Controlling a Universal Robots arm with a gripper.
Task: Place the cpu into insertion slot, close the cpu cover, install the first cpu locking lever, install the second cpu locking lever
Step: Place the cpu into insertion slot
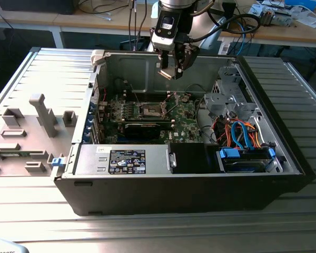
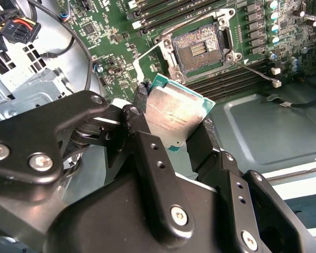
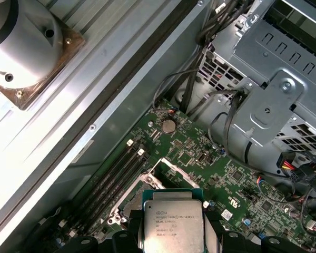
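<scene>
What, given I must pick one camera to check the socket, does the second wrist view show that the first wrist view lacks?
Second wrist view: the insertion slot, its dark centre bare, and the black linkage arms of the gripper. First wrist view: a round coin battery and a silver drive cage. Both wrist views: the cpu clamped in that gripper over the green motherboard, with long memory slots nearby.

A ribbed metal table carried an open computer case (lying on its side). A grey panel lay flat just beside the case, toward the exterior view's left.
</scene>
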